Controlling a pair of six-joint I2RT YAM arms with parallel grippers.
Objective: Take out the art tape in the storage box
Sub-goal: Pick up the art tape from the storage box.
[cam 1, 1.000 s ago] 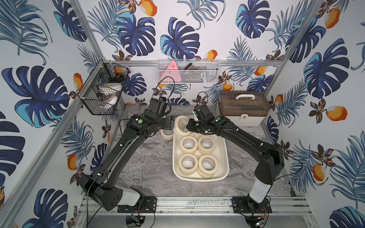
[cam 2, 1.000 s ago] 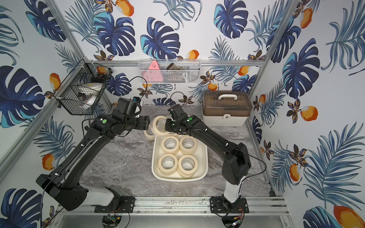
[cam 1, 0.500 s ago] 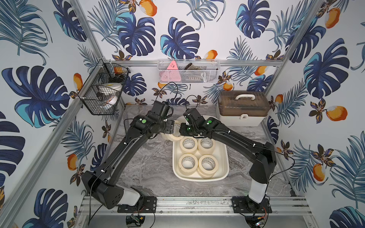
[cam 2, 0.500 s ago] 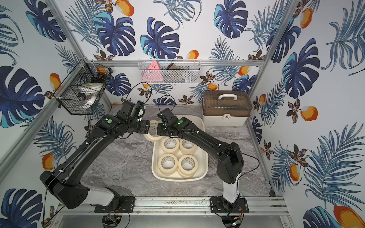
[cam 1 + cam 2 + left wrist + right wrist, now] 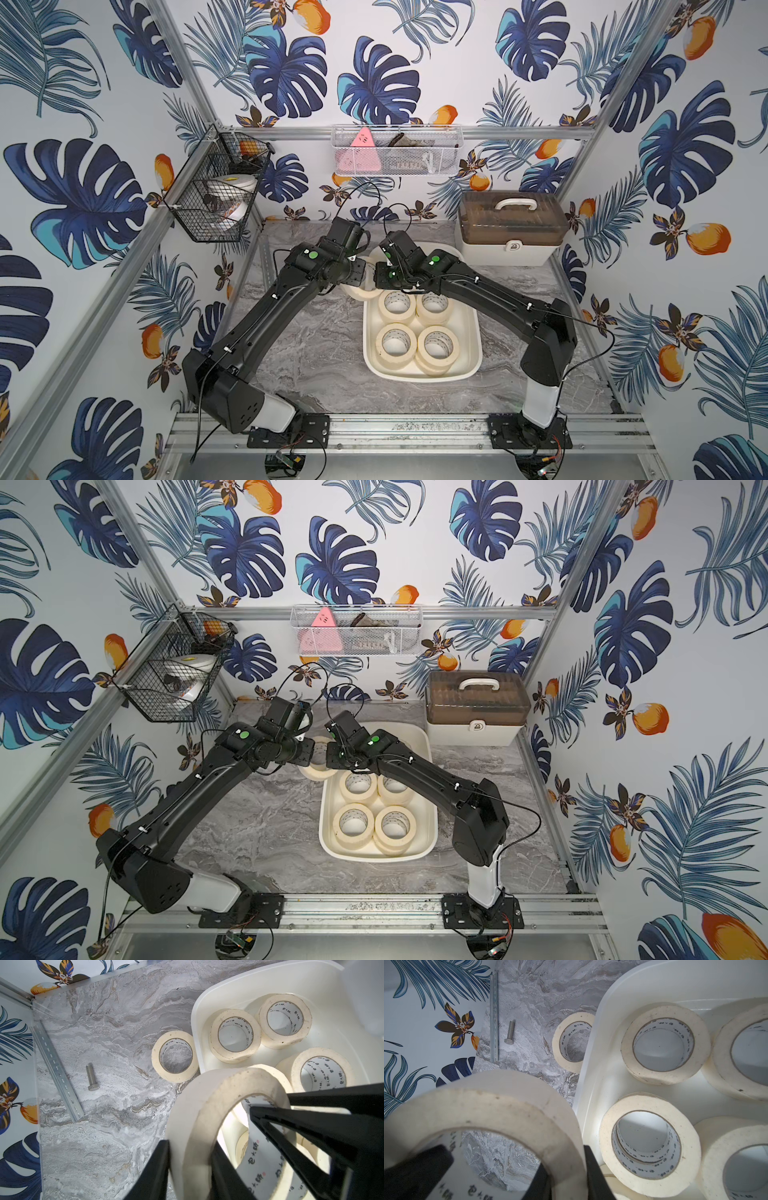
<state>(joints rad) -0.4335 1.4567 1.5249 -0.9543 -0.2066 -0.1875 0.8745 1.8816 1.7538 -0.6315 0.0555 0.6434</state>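
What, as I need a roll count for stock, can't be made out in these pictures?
Held roll: in both top views only a sliver shows between left arm and right arm.
Storage box far end: right arm covers it in both top views.
Stack depth: upper rolls hide how many lie beneath, in every view.
Right wrist view: its edge cuts off the box's rolls.

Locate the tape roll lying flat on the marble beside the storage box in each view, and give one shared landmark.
In a top view: the loose tape roll sits near centre, partly hidden where the arms meet.
In a top view: same place, partly hidden too.
Left wrist: whole roll, between the hex bolt and the storage box.
Right wrist: between bolt and box, partly hidden by the rim.
Landmark: the box rim beside it.
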